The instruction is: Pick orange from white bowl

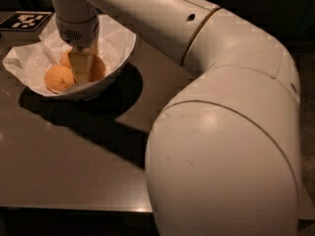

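The white bowl (123,48), lined with crumpled white paper, stands at the table's far left. Three orange fruits lie in it. One is at the front left (59,77) and looks the palest and most yellow, so I take it as the orange. One (65,58) is behind it. One (97,69) is to the right. My gripper (81,69) reaches straight down into the bowl's middle, between the front-left fruit and the right one. It hides part of both rear fruits. I cannot tell whether it touches any fruit.
A black-and-white marker tag (24,20) lies on the table behind the bowl. The brown tabletop (74,166) stretches toward me to its front edge. My large white arm (221,146) fills the right half of the view and hides the table there.
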`<state>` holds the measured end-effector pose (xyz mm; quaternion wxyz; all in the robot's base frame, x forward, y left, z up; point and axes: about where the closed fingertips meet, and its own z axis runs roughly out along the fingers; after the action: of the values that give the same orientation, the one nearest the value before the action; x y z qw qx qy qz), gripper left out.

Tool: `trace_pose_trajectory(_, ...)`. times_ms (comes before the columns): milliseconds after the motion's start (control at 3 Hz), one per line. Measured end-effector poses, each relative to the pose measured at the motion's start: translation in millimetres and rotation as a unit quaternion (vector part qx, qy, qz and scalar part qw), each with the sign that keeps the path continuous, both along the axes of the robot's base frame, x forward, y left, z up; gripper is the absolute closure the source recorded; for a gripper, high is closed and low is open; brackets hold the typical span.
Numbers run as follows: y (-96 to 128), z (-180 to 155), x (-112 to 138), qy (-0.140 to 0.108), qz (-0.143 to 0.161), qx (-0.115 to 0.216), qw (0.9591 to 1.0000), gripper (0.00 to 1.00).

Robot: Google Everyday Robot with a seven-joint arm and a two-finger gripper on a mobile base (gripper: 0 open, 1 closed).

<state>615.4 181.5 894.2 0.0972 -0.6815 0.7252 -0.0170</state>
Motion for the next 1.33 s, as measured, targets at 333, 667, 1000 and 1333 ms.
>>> trace_pose_trajectory(333, 3, 11, -4, -0.009, 0.011, -0.006, 0.9999, 1.00)
trace_pose_trajectory(667, -1, 28, -16, -0.018, 0.033, 0.011, 0.9992, 1.00)
trace_pose_trajectory(1000, -12, 47, -36, -0.033, 0.051, 0.037, 0.9975, 1.00)
trace_pose_trajectory(1333, -14, 49, -37, -0.035, 0.051, 0.039, 0.9974, 1.00)
